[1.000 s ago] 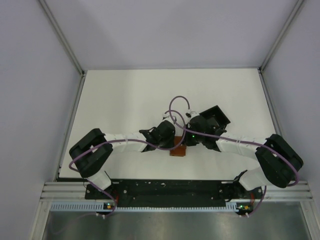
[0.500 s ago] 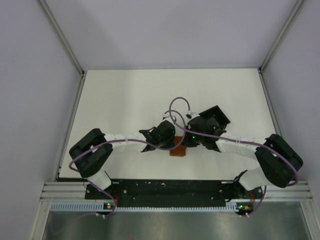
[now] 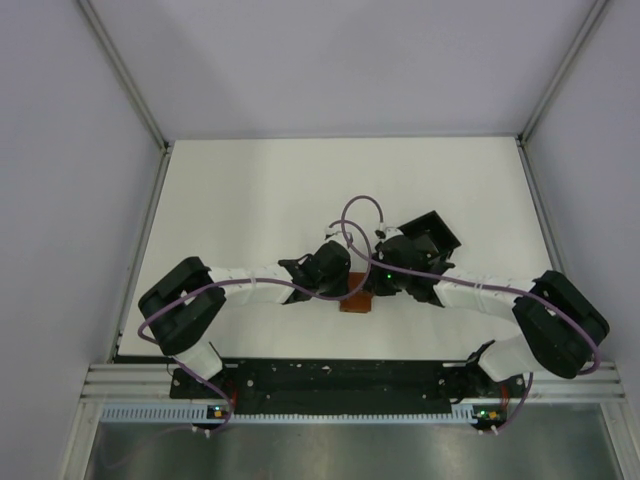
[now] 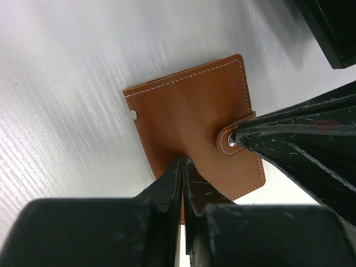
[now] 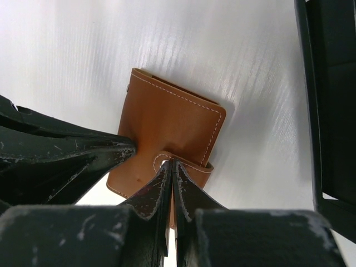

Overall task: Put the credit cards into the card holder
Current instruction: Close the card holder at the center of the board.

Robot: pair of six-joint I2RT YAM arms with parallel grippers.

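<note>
On the white table [image 3: 250, 190] before you, the card holder [image 4: 189, 105] lies folded shut, brown leather with pale stitching and a snapped tab, your left gripper [image 4: 182, 162] pressed together on its face, your right gripper [image 5: 170, 163] pressed together at the tab, a black box [image 3: 432, 231] just beyond.
</note>
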